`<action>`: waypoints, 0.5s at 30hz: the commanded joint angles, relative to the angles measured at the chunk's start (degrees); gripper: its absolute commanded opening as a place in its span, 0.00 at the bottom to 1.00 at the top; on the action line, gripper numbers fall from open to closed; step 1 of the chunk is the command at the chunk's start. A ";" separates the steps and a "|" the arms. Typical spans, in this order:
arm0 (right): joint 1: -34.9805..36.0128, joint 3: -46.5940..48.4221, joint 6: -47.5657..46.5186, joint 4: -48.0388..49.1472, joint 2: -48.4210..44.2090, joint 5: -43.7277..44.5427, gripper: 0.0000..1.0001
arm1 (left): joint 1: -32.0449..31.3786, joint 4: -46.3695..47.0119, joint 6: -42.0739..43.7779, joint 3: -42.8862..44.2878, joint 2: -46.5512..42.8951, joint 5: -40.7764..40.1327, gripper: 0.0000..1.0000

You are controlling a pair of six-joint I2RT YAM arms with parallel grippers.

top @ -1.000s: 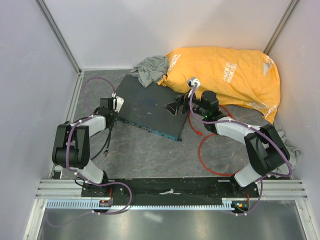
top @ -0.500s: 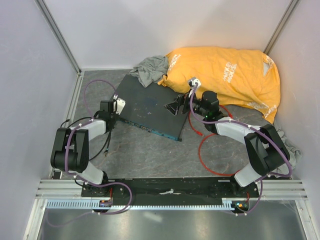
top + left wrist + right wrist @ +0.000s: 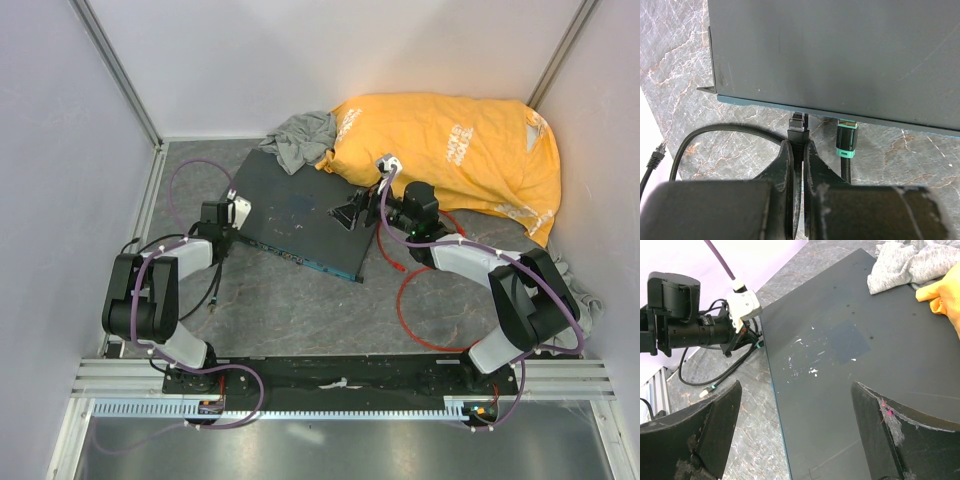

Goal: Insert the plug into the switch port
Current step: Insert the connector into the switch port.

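The switch (image 3: 300, 215) is a flat dark grey box with a thin blue-green front edge (image 3: 755, 102); the ports along that edge are hidden from above. My left gripper (image 3: 798, 145) is shut on a black plug (image 3: 798, 125) at the end of a black cable. The plug's tip meets the front edge, and I cannot tell how deep it sits. In the top view the left gripper (image 3: 226, 232) is at the switch's near-left corner. My right gripper (image 3: 795, 390) hangs wide open over the switch top (image 3: 840, 365), holding nothing, and shows in the top view (image 3: 352, 212) too.
A second plug with a green collar (image 3: 846, 140) sits in the edge just right of mine. Black cables (image 3: 715, 130) loop on the table, one with a loose end (image 3: 655, 157). A red cable (image 3: 405, 300) coils at the right. An orange bag (image 3: 450, 150) and grey cloth (image 3: 300, 140) lie behind.
The left arm has shifted slightly, its elbow drawing back toward the left while the gripper stays at the switch's edge. The right arm has not moved.
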 commanded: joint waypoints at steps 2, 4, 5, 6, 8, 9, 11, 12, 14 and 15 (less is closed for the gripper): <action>-0.44 -0.60 0.90 3.70 -0.83 -1.56 0.97 | -1.86 1.14 1.82 1.37 -0.08 1.28 0.02; -0.53 -0.68 1.25 4.06 -0.83 -1.65 0.97 | -2.65 1.23 2.35 1.28 0.09 0.14 0.02; -0.53 -0.68 1.25 4.14 -0.83 -1.74 0.97 | -3.00 1.23 2.35 1.37 0.18 -0.21 0.02; -0.62 -0.77 1.34 4.32 -0.83 -1.83 0.97 | -3.09 1.05 2.35 1.54 0.53 -0.47 0.02; -0.71 -0.77 1.43 4.32 -1.01 -1.92 0.97 | -3.27 1.14 2.18 1.72 0.45 -0.91 0.01; -0.62 -0.86 1.52 4.41 -0.92 -1.92 0.97 | -3.18 1.14 2.09 1.98 0.45 -1.61 0.01; -0.62 -0.86 1.43 4.41 -1.09 -1.92 0.97 | -3.27 1.23 2.18 2.25 0.45 -2.49 0.02; -0.79 -0.86 1.43 4.41 -1.09 -1.92 0.97 | -3.18 1.32 2.26 2.42 0.45 -3.11 0.01; -0.79 -0.86 1.52 4.41 -1.01 -2.01 0.97 | -3.18 1.40 2.18 2.60 0.27 -2.68 0.02; -0.71 -0.86 1.52 4.50 -0.92 -2.01 0.97 | -3.18 1.58 2.09 2.60 0.18 -2.24 0.02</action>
